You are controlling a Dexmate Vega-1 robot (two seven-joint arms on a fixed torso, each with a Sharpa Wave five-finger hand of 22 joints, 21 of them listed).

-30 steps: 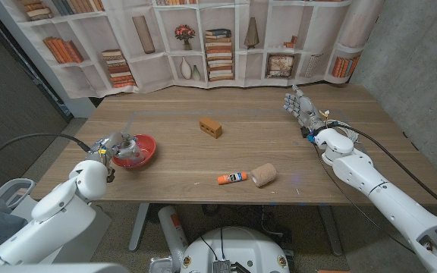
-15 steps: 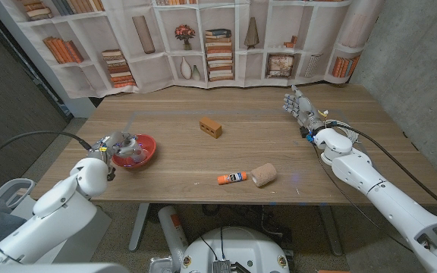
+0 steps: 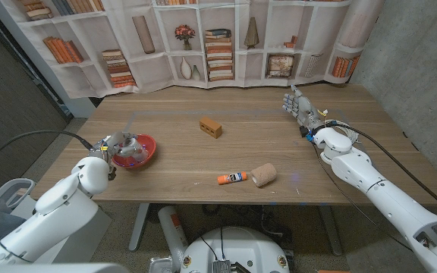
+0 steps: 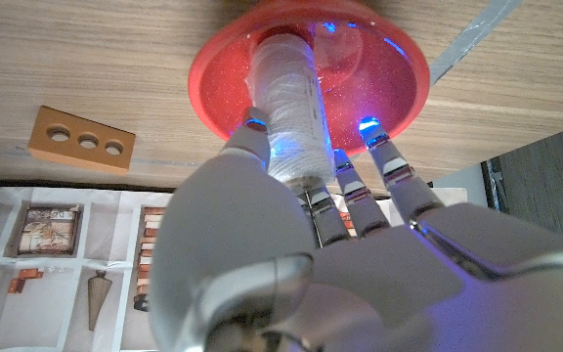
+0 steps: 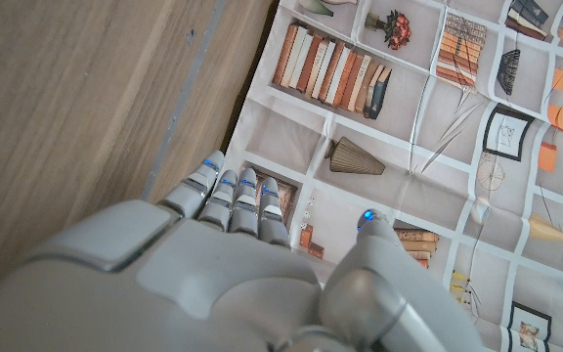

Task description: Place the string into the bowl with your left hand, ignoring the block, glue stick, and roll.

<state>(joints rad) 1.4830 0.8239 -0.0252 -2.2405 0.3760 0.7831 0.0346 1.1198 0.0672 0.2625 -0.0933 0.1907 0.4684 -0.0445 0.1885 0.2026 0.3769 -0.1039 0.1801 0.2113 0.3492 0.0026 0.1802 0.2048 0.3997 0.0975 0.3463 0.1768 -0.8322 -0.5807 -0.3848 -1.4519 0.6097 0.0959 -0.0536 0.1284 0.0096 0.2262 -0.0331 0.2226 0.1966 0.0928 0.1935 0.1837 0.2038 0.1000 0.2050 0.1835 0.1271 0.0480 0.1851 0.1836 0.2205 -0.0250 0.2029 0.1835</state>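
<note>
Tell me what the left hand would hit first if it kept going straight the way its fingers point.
Most likely the string, which lies in the red bowl just ahead of the left hand. The fingertips may already touch the spool; depth is unclear.

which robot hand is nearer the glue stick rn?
Left, narrowly. The left robot hand is over the red bowl near the table's left edge; the right robot hand stands far back on the right. The glue stick lies near the front edge between them.
</note>
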